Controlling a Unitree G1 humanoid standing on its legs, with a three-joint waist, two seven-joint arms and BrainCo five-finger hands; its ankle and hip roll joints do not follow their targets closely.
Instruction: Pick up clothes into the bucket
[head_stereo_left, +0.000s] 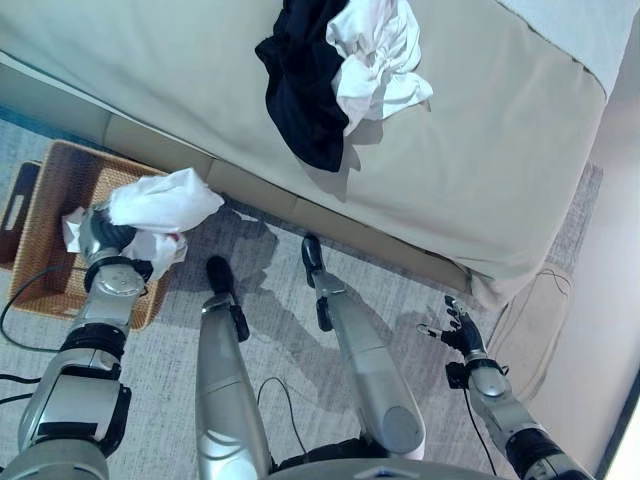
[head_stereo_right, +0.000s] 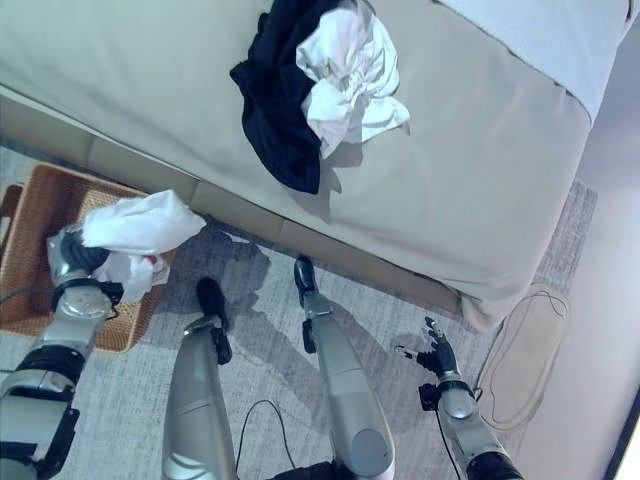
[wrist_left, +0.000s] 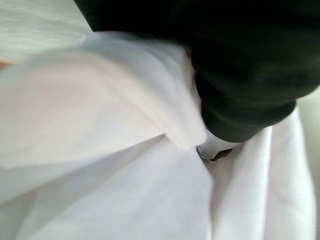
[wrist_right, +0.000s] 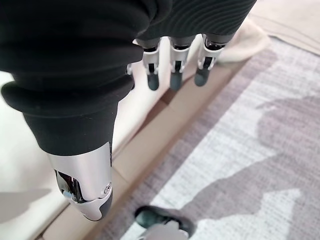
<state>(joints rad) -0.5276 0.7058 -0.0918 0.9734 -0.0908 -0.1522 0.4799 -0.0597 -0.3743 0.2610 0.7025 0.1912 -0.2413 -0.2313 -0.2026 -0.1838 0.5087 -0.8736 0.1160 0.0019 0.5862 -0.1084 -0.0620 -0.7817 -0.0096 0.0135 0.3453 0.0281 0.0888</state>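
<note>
Bunching a white garment (head_stereo_left: 160, 205) over the wicker basket (head_stereo_left: 50, 200), the left hand (head_stereo_left: 100, 232) is mostly buried in the cloth — its wrist view shows white folds wrapped against the dark cover, so whether the fingers are curled or straight I cannot tell. That arm reaches forward at the robot's left, the garment hanging above the basket's far right corner. On the beige bed (head_stereo_left: 480, 150) a black garment (head_stereo_left: 300, 90) and a second white one (head_stereo_left: 375, 60) lie heaped together, touching. The right hand (head_stereo_left: 455, 325) hangs low over the grey carpet (head_stereo_left: 270, 330) near the bed's corner — fingers straight and spread, holding nothing.
</note>
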